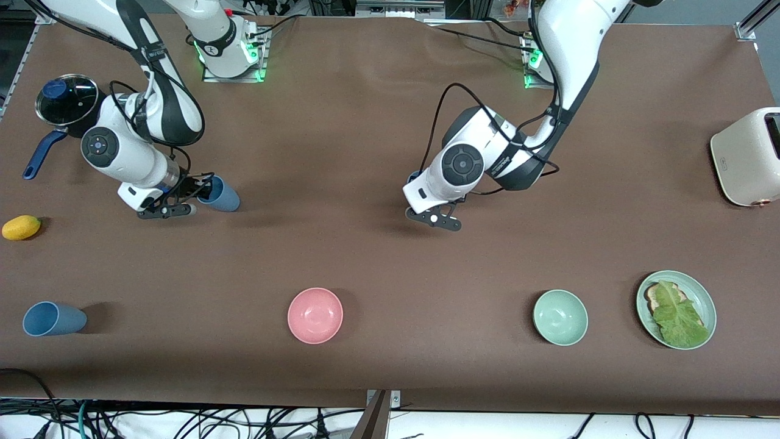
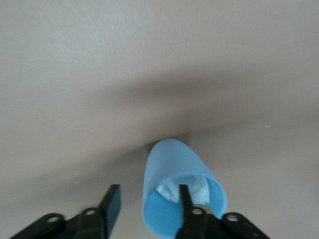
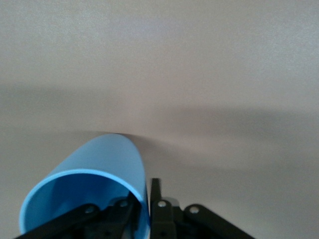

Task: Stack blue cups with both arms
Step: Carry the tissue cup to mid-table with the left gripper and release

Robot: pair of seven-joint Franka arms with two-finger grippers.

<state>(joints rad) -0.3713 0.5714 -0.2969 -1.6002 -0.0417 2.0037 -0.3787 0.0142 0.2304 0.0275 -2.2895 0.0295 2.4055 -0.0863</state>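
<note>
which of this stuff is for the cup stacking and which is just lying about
For the job: plain blue cup pinched by the right gripper; white-patched blue cup at the open left gripper, one finger inside; third blue cup on its side at the right arm's end of the table.
Lying about: lidded pot, yellow fruit, pink bowl, green bowl, plate of toast and lettuce, toaster.

— What does the right wrist camera show?
— A blue cup point(image 3: 94, 172) standing on the brown table point(image 3: 199, 74), open mouth toward the camera.
— And the right gripper point(image 3: 144, 204)?
— Pinched on the cup's rim, one finger inside, one outside.
</note>
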